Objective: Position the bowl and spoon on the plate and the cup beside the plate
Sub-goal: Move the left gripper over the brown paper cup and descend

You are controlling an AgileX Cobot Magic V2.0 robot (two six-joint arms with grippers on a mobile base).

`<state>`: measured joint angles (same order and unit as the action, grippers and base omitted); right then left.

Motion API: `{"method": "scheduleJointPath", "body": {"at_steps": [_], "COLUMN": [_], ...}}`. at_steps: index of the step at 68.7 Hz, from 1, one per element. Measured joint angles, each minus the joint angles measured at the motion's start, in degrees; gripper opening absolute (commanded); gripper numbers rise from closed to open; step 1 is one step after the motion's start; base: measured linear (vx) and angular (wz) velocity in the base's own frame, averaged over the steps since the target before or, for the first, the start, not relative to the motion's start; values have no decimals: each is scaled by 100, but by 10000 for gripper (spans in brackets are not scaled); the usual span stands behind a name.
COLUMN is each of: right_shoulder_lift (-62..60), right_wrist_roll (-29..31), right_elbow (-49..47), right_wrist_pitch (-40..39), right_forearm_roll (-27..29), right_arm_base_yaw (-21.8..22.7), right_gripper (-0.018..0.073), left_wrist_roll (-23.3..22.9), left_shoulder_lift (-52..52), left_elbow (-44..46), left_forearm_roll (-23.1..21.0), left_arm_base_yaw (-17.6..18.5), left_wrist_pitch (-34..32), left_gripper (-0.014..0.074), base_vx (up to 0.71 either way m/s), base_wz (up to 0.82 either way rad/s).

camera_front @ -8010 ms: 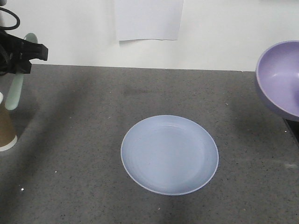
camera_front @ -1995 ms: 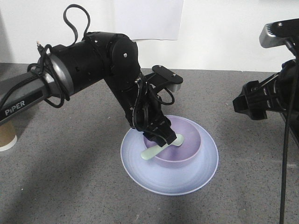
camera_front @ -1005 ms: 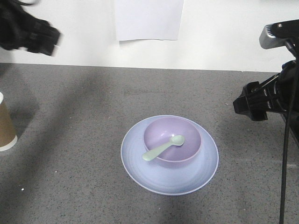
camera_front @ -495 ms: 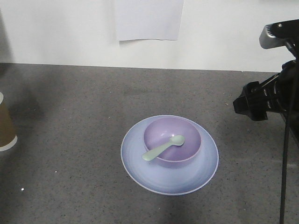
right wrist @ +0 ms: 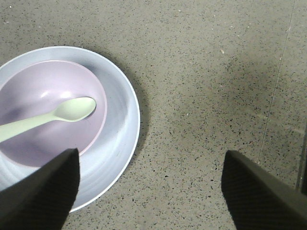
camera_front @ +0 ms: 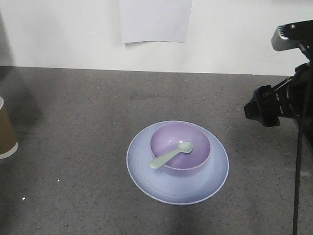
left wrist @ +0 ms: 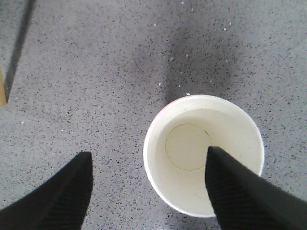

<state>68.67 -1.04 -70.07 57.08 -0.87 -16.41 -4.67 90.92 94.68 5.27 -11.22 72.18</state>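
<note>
Lavender-purple, the round plastic bowl (camera_front: 180, 146) sits on the wider pale blue-lilac plate (camera_front: 146, 178) mid-bench (camera_front: 73, 112), with the mint-green plastic spoon (camera_front: 170, 155) lying across its rim. We see the brown paper cup (camera_front: 6, 132) well apart at the bench's left edge. Our left claw (left wrist: 148, 191) hangs spread wide over it, one finger (left wrist: 240, 187) above its white inside, gripping nothing; our right claw (right wrist: 148, 187) gapes empty beside the plate.

Soft even light, sharp pictures; blurred shadows darken the grey table (camera_front: 73, 122)

A mint-green plastic spoon (camera_front: 170, 155) lies across a lavender plastic bowl (camera_front: 180, 146) sitting on a pale blue round plate (camera_front: 146, 176). A brown paper cup (camera_front: 7, 132) stands upright, well apart at the left.
</note>
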Motion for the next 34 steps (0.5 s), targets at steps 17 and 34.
{"method": "scheduleJointPath", "body": {"at_steps": [17, 34], "right_shoulder_lift": [0, 0], "right_wrist_roll": [0, 0], "right_elbow": [0, 0], "right_wrist_pitch": [0, 0], "right_forearm_roll": [0, 0], "right_arm_base_yaw": [0, 0], "right_gripper": [594, 594], "left_wrist_roll": [0, 0], "left_shoulder_lift": [231, 350], "left_elbow": [-28, -531], "left_forearm_roll": [-7, -7], "left_arm_base_yaw": [0, 0], "left_wrist_pitch": [-28, -40], "left_gripper": [485, 485], "base_vx": [0, 0], "base_wz": [0, 0]}}
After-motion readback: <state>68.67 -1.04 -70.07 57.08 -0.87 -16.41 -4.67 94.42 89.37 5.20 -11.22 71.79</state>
